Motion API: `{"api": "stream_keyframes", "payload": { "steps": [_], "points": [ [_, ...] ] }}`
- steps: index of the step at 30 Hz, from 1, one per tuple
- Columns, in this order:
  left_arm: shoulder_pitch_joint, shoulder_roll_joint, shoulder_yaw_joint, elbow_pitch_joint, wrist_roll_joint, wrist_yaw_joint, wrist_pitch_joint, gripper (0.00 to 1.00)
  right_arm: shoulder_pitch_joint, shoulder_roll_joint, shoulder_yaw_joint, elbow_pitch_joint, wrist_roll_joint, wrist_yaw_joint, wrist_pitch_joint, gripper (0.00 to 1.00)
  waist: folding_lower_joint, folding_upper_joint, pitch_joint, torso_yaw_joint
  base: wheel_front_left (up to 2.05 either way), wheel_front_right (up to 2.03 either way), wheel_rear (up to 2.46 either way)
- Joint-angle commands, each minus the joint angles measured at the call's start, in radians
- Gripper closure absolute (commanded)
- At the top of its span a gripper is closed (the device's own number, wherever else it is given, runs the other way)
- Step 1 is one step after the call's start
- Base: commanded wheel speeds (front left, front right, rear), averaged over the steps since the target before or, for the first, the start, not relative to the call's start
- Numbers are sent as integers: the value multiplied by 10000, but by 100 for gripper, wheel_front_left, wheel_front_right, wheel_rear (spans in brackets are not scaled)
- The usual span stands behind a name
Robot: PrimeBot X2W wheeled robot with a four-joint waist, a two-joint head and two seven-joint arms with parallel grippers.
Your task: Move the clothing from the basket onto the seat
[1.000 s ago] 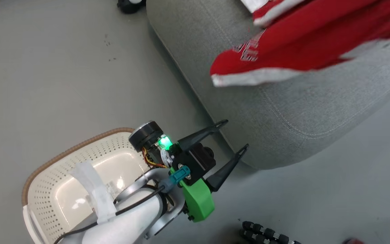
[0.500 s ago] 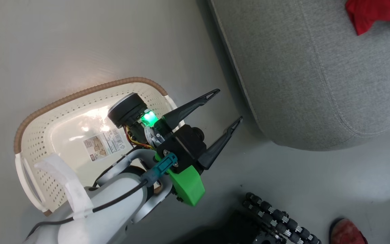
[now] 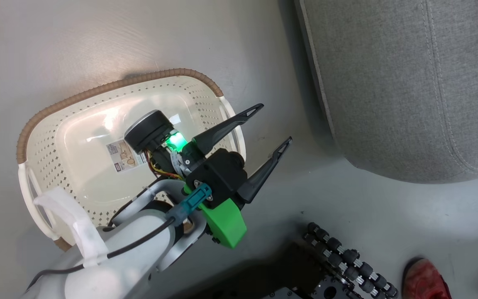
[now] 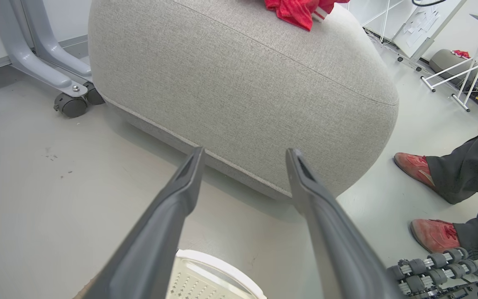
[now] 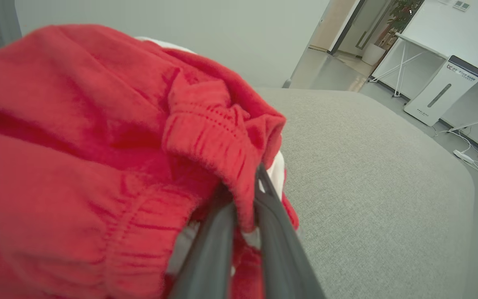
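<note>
Red clothing [image 5: 98,145] heaped on top of grey seat [image 5: 367,187] | right hand [image 5: 243,189] narrow, pinching a ribbed cuff of the clothing | left hand [image 3: 274,123] wide, holding nothing, above right rim of basket [image 3: 98,89] | basket on floor [image 3: 367,207], just left of seat

Head camera down over basket [image 3: 56,174], left wrist low, both sharing seat [image 3: 388,83]; right wrist against clothing [image 5: 77,124].
</note>
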Motion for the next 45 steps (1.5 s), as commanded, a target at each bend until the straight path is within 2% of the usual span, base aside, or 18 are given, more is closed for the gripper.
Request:
{"api": "stream_keyframes", "payload": {
  "steps": [1, 6, 9, 13, 17, 24, 31, 37, 41, 45],
  "points": [
    [64, 63, 41, -6, -74, 107, -67, 0, 240, -2, -210, -296, -92, -18, -4, 0, -2, 0, -124, -24, 0, 0, 0],
    [182, -139, 98, 182, -192, 188, -394, 0, 1242, 418, -788, -1864, -359, -18, -2, 0, -2, 0, -684, 78, 0, 0, 0],
    [299, -286, 199, 425, -321, 315, -725, 0, 1947, 700, -785, -2811, -406, -18, -2, 0, -2, 0, -1206, 188, 0, 0, 0],
    [605, -571, 403, 961, -638, 532, -1393, 0, 3091, 1204, -170, -3985, -354, -18, 0, 0, -2, 0, -2175, 447, 0, 0, 0],
    [1101, -909, 621, 1774, -992, 724, -2257, 0, 4166, 1753, 860, -4742, -559, -20, 0, 0, -2, 0, -3353, 843, 0, 0, 0],
    [2242, -1575, 1216, 3551, -1832, 1052, -3774, 0, 5692, 2418, 3099, -4791, -399, -18, -2, 0, -2, 0, -5427, 1818, 0, 0, 0],
    [3477, -2143, 2332, 4599, -2125, 1168, -4109, 0, 6979, 2732, 4976, -4464, -727, -18, -2, 0, -2, 0, -7108, 2860, 0, 0, 0],
    [5087, -2512, 4022, 4547, -1665, 1047, -4111, 0, 7919, 3074, 5531, -4468, -1029, -17, -2, 0, -2, 0, -8417, 3538, 0, 0, 0],
    [5931, -2731, 5072, 4210, -1145, 952, -4109, 0, 8350, 3145, 5538, -4706, -1228, -17, -2, 0, -2, 0, -8840, 3780, 0, 0, 0],
    [6715, -2953, 6091, 3576, -428, 892, -4103, 0, 8789, 3224, 5126, -5133, -1458, -17, -2, 0, -2, 0, -9210, 3951, 0, 0, 0]
  ]
}}
